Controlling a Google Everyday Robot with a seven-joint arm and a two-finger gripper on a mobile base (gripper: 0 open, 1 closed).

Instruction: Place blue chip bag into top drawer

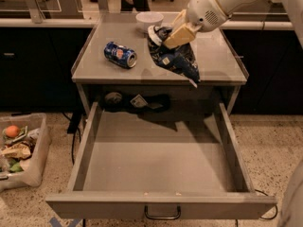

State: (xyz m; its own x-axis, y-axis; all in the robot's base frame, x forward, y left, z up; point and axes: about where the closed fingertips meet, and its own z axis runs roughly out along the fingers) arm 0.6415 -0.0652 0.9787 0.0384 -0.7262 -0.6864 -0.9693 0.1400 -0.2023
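Fingers (181, 35) clamp one bag (176, 61) over countertop (218, 56).

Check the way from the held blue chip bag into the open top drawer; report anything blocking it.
Nothing visible blocks it. The claw holds the crumpled dark blue foil chip bag aloft; the open grey metal top drawer lies below and in front, and the blue soda can sits well aside.

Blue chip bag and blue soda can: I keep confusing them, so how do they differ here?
The blue chip bag is crumpled dark foil; the soda can is a smooth cylinder with a red-white logo. The bag is larger than the can. The bag hangs from the pincer over the cabinet top; the can lies on its side on it. Both are blue, outside the top drawer.
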